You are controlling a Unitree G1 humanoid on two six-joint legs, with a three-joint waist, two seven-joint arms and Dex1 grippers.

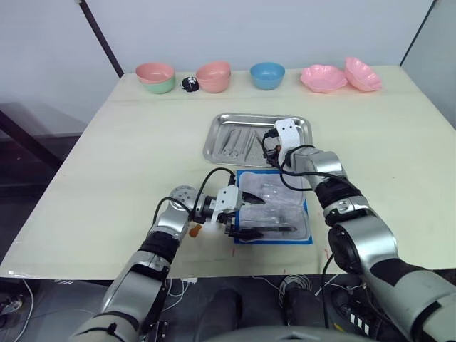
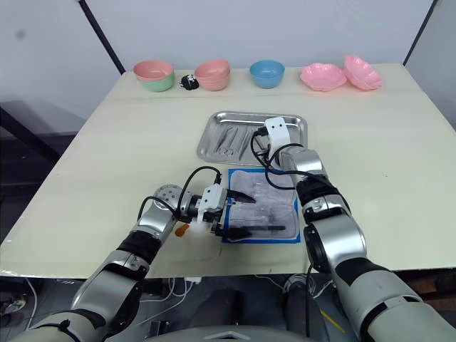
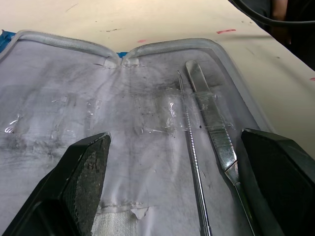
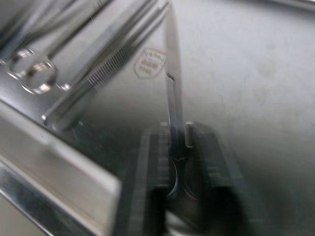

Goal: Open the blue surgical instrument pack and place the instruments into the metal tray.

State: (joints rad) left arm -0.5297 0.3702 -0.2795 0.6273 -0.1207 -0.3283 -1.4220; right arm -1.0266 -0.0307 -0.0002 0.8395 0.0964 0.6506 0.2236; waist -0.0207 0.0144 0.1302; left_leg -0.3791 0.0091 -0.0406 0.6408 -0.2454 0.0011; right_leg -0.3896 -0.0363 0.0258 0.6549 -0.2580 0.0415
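Note:
The blue surgical instrument pack (image 1: pixel 308 226) lies open near the table's front edge, its white-grey lining facing up. My left gripper (image 1: pixel 249 215) hovers open over the lining. In the left wrist view, a silver scalpel handle and a thin probe (image 3: pixel 192 147) lie between its black fingers (image 3: pixel 83 167). Just behind the pack stands the metal tray (image 1: pixel 209 146), with several silver instruments (image 1: pixel 235 142) lying in its left half. My right gripper (image 1: pixel 271 146) is down inside the tray, shut on one slim silver instrument (image 4: pixel 172 73) whose tip rests beside ring-handled tools (image 4: pixel 34 73).
Along the far edge stand a pink bowl stacked on a green one (image 1: pixel 155 77), stacked pink bowls (image 1: pixel 214 75), a round blue bowl (image 1: pixel 267 75) and two pink flower-shaped dishes (image 1: pixel 324 77). A small black object (image 1: pixel 189 84) sits between the bowls.

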